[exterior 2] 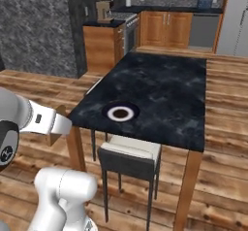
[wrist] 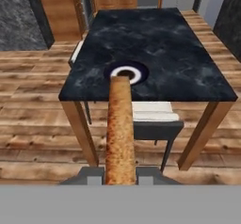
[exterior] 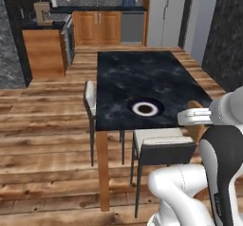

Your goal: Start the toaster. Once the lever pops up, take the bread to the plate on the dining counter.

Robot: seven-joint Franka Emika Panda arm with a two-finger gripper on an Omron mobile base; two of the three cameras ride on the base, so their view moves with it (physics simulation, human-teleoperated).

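My gripper is shut on the bread, a golden-brown slice seen edge-on that reaches up the middle of the hand view. Its far end overlaps the plate, which has a dark rim and a white ring around a dark centre. The plate lies near the close end of the dining counter, whose top is black marble on wooden legs. I hold the bread short of that near edge, off the counter's right corner. The dark-blue toaster stands far back on the kitchen worktop.
A grey chair with a white seat is tucked under the counter's near end, between me and the plate. A second chair stands at the left side. Wooden cabinets and a fridge line the back wall.
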